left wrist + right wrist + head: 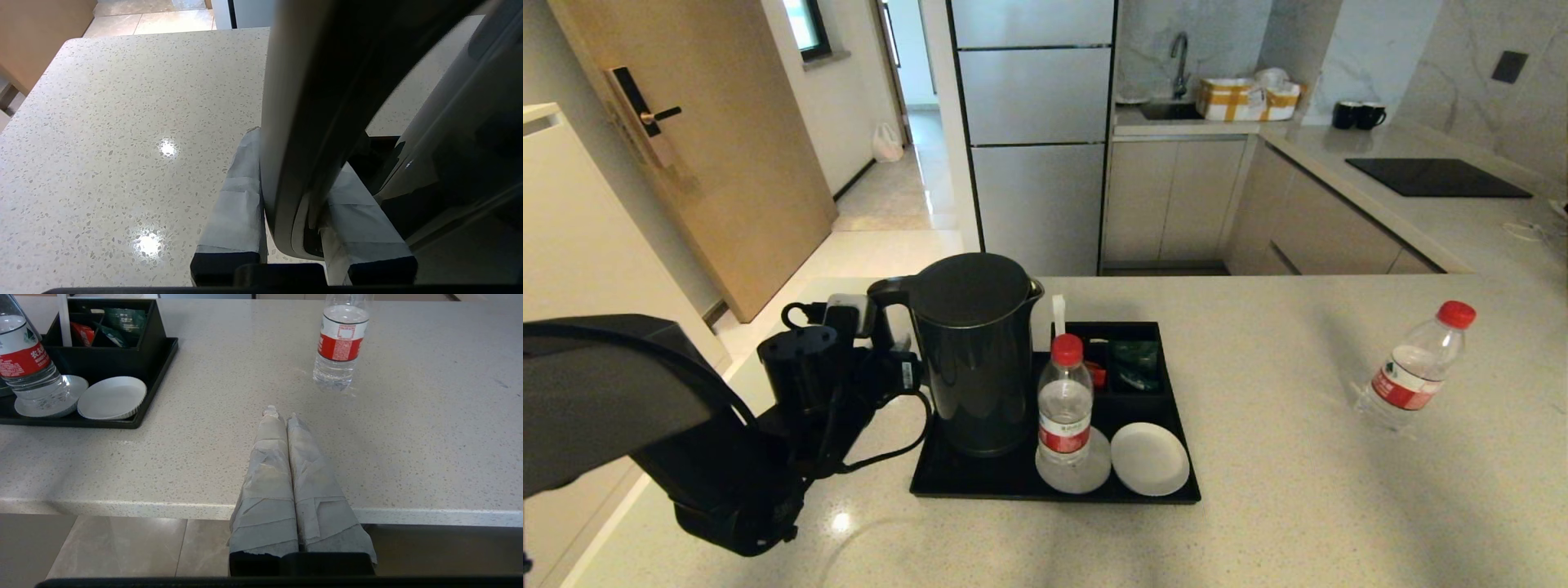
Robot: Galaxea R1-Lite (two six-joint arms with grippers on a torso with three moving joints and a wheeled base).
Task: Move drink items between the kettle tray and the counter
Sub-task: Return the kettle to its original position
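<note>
In a beige kitchen, the glossy speckled table [1298, 490] carries a black tray [980, 483] where the tall kettle [976, 351] stands, rigid and likely heavy if filled, best taken by its loop handle [310, 122]. The left end effector [296, 192] has its padded fingers closed on that handle. One light, slippery bottle [1064, 404] stands on a tray saucer, another [1413, 371] on the table well apart; the right end effector [286, 449], pressed shut and empty, sits at the table's edge.

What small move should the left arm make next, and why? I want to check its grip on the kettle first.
Probably release the handle. The left gripper is shut on the handle of the kettle, which stands upright on the kettle tray, close beside a water bottle.
</note>
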